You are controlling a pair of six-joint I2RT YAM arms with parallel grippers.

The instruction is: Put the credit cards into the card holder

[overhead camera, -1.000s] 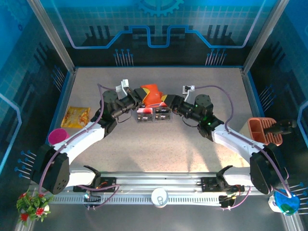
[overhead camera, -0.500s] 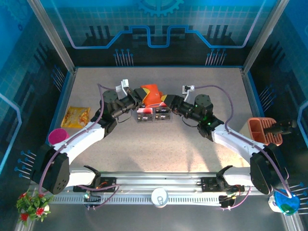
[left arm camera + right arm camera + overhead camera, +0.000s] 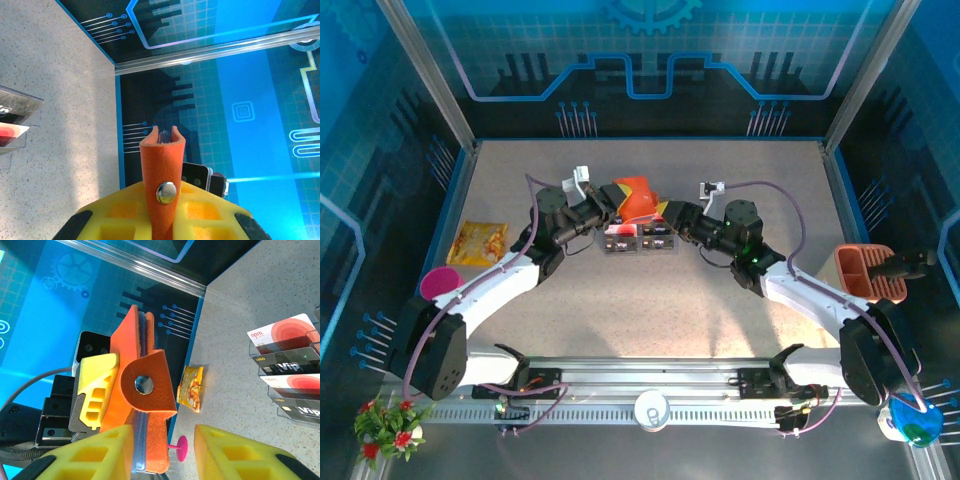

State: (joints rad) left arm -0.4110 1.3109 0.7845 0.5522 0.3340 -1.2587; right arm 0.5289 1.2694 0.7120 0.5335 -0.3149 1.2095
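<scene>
The orange-red card holder [image 3: 635, 197] is held upright above the table, behind a clear rack. My left gripper [image 3: 610, 211] is shut on it; in the left wrist view its snap strap [image 3: 161, 175] rises between the yellow fingers [image 3: 210, 215]. My right gripper [image 3: 666, 213] stands open at the holder's right side. In the right wrist view the card holder [image 3: 146, 385] lies against one finger, with a wide gap to the other finger [image 3: 235, 450]. The credit cards [image 3: 640, 238] stand in the clear rack, and the cards [image 3: 287, 365] show red, white and black faces.
A yellow snack packet [image 3: 478, 241] and a pink pin-like disc [image 3: 438, 283] lie at the left edge. An orange ribbed basket [image 3: 868, 270] stands at the right. A white cup [image 3: 651, 409] sits on the front rail. The enclosure's back wall is close behind the card holder.
My right arm has edged slightly left toward the card holder. The left gripper and the holder have barely moved.
</scene>
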